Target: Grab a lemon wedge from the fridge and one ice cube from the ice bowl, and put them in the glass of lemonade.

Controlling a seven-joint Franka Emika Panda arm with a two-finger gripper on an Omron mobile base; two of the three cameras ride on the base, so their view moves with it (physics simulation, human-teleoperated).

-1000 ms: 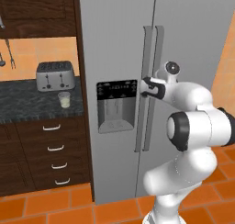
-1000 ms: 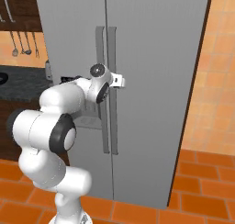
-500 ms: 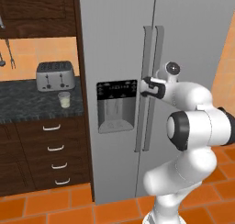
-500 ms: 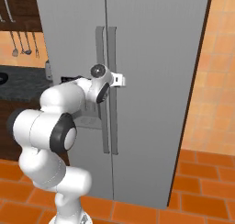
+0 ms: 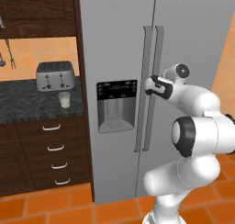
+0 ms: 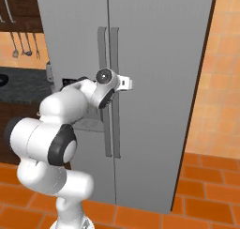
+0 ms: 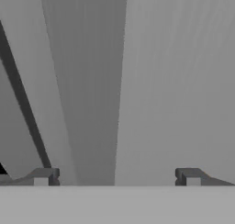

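The grey fridge [image 5: 119, 44] stands shut, so the lemon wedge is hidden. My gripper [image 5: 150, 84] is up against the right door's long handle [image 5: 158, 53], about halfway up it. In the hand view the gripper [image 7: 117, 177] is open, and the handle [image 7: 87, 81] runs between its fingertips [image 7: 43, 176], nearer the left one. From the right, the hand [image 6: 123, 84] sits just past the pair of handles [image 6: 115, 49]. The glass of lemonade [image 5: 64, 99] stands on the dark counter, in front of the toaster. The ice cube is out of view.
A silver toaster [image 5: 55, 75] sits on the black counter [image 5: 27, 106], with drawers [image 5: 53, 145] below. Utensils [image 6: 21, 45] hang on the wall. A black rim [image 6: 2, 80] lies at the counter's left edge. Orange floor tiles [image 6: 206, 186] lie to the right of the fridge.
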